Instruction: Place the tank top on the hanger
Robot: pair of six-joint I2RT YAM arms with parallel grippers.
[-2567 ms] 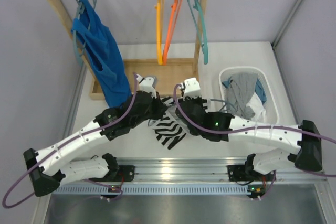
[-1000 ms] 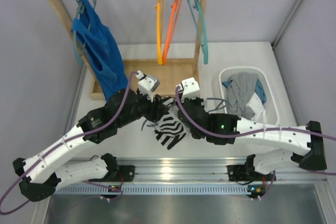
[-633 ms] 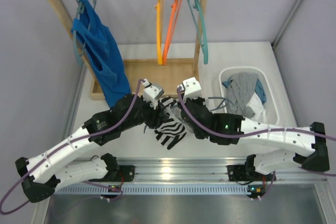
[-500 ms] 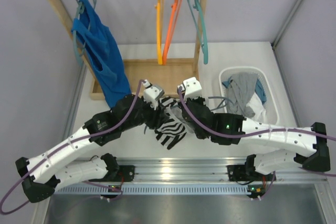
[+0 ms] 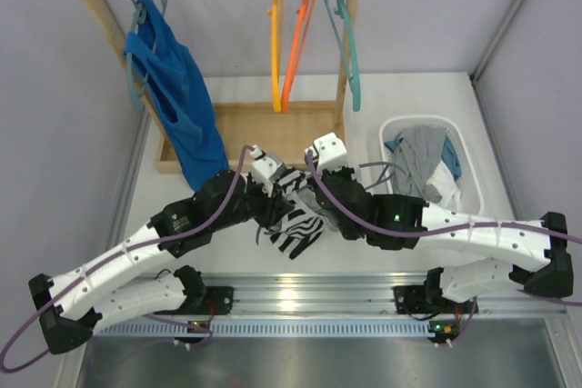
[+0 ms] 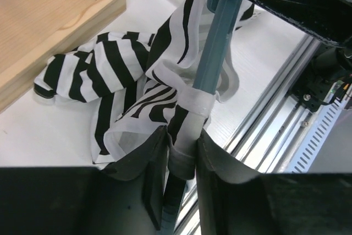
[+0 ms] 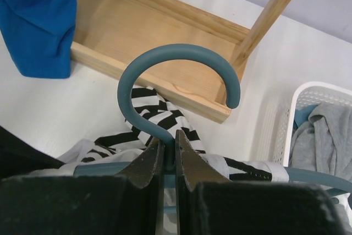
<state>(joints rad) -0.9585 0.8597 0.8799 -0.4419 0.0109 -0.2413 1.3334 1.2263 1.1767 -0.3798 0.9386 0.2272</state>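
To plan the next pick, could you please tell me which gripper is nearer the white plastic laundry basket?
Right. The right gripper is left of the white plastic laundry basket; the left gripper is farther left.

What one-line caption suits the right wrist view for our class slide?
The right gripper clamps the hanger just below its hook, striped tank top bunched underneath.

The rack (image 5: 273, 129) stands along the table's (image 5: 414, 97) far edge, left of the basket (image 5: 427, 121) (at the right edge). Before the rack, mid-table, the tank top (image 5: 300, 229) is draped on the hanger (image 6: 216, 42).
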